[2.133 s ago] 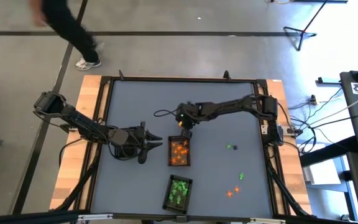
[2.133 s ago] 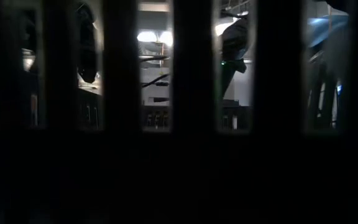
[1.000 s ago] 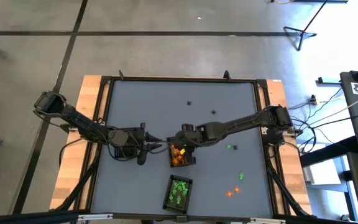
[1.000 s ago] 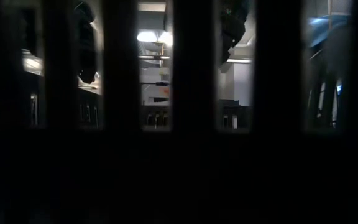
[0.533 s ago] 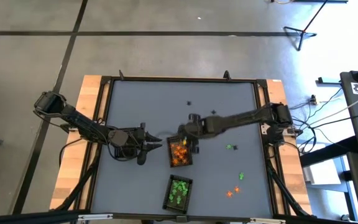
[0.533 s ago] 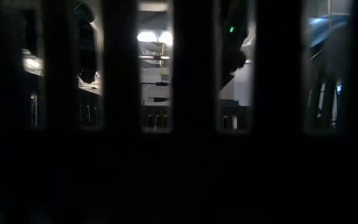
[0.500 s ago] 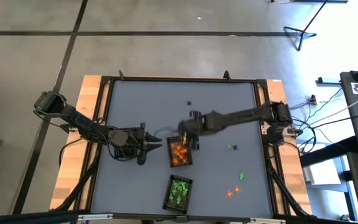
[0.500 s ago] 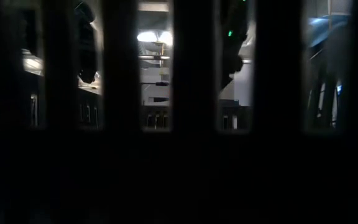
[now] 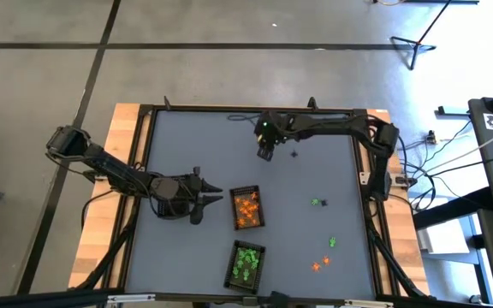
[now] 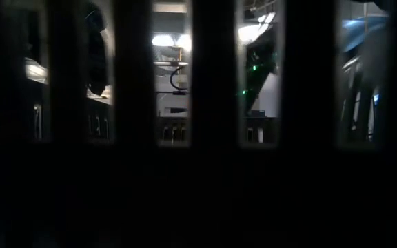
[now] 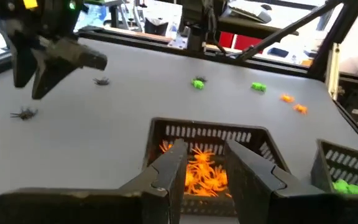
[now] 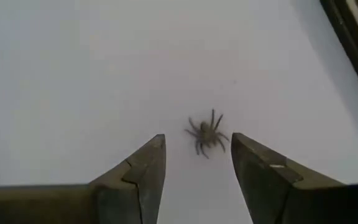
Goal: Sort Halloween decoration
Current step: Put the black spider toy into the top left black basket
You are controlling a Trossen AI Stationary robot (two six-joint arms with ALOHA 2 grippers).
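Observation:
The Halloween decoration is tiny plastic trinkets. Orange ones fill a dark tray (image 9: 246,210), green ones a second tray (image 9: 246,263). Loose green (image 9: 317,203) and orange (image 9: 322,263) pieces lie at the right. A black spider (image 12: 205,135) lies on the table's far part, another (image 9: 294,155) to its right. My right gripper (image 12: 197,139) hovers open over the first spider, a finger on either side, not touching it. My left gripper (image 11: 207,163) stands open and empty just left of the orange tray (image 11: 197,134).
The grey table has a raised dark frame (image 9: 146,154) all around. Bare table surface lies between the trays and the far edge. The low view is blocked by dark slats (image 10: 212,124) close to the camera.
My right gripper has left the orange tray and travelled toward the table's far edge; it now hangs over a black spider there. The trays and the loose pieces lie as before.

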